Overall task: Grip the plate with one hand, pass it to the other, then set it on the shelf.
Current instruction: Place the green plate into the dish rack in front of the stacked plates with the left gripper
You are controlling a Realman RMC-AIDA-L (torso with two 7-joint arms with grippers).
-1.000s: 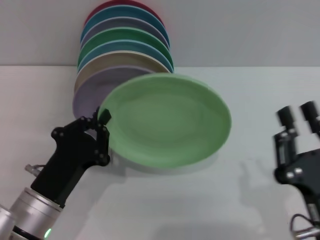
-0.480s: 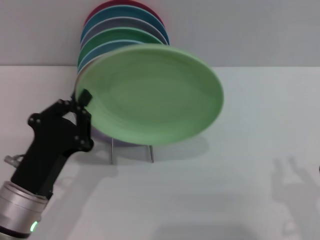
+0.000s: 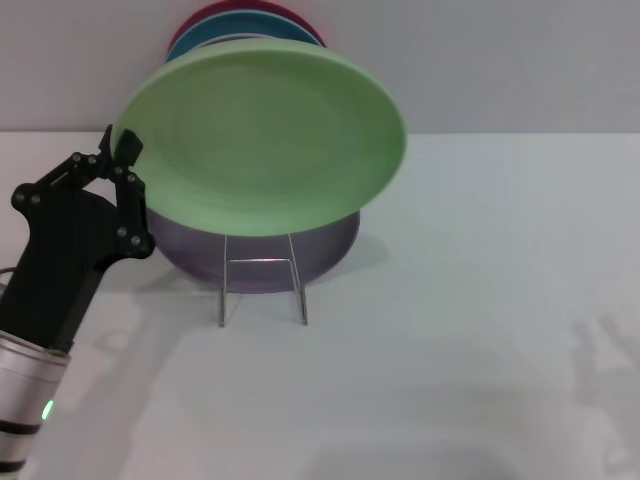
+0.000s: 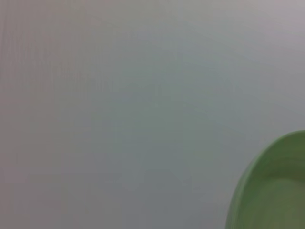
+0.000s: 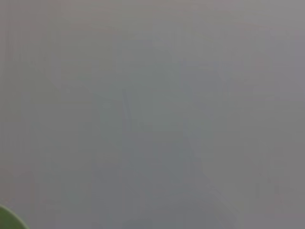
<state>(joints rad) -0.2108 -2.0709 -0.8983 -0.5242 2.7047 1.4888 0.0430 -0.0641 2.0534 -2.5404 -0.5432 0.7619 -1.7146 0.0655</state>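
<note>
The white counter [image 3: 450, 330] fills the lower half of the head view, and left of centre above it hangs the plate [image 3: 262, 140], pale green and big in the upper middle of the frame, tilted with its face toward the camera, clear of the counter and held up in front of the stacked plates. That is the left end effector [image 3: 120, 160] doing the carrying, at the left edge of the frame, fingers clamped on the plate's left rim. Judging by that, the pick and the handover look done, and what is left is the placing. Below the plate sits a lilac plate [image 3: 300, 255], the front one already standing in the shelf [image 3: 262, 285], whose thin wire loop stands on the counter at lower centre; a teal and a dark red rim peek out at the top behind the green one. The green plate is above and in front of the shelf, not yet slotted in. It has to tip upright, drop into a free slot, then be released. The right end effector is out of every view; its wrist camera catches only a green sliver in one corner.
</note>
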